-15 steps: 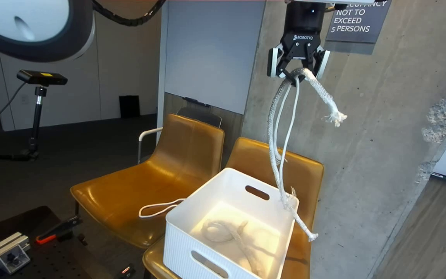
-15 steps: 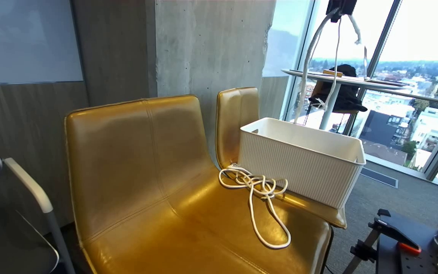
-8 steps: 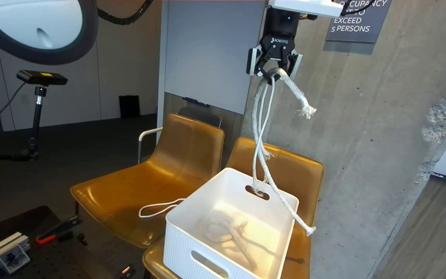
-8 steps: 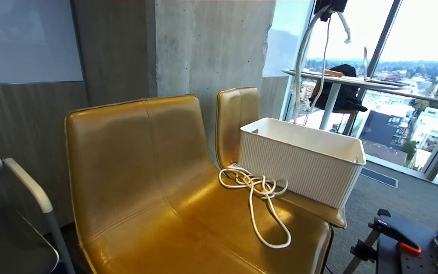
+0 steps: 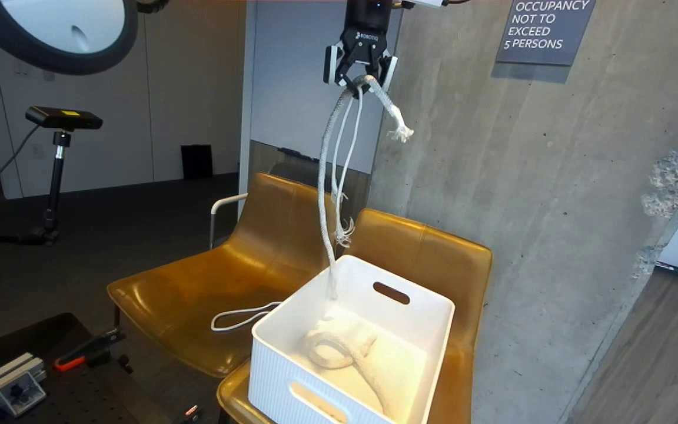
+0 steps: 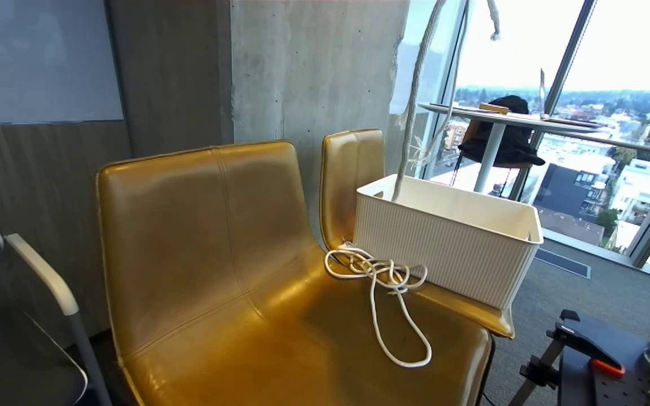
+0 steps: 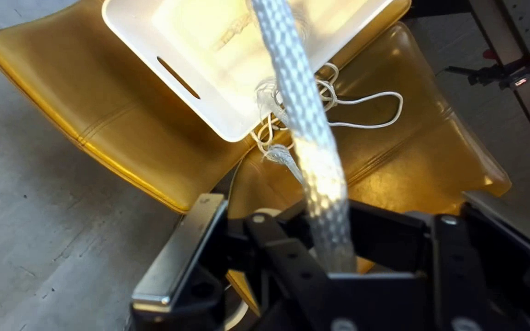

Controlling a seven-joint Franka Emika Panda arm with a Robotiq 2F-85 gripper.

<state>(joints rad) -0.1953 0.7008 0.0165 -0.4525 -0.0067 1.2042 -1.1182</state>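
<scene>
A tan chair (image 5: 427, 253) carries a white bin (image 6: 443, 242), standing upright on its seat; the seat's front corner beside the neighbouring chair (image 6: 195, 225) shows past the bin's base. On that neighbouring seat lies a tangled white cord (image 6: 397, 286), bunched at the side edge next to the bin, one long loop reaching toward the front edge.
</scene>
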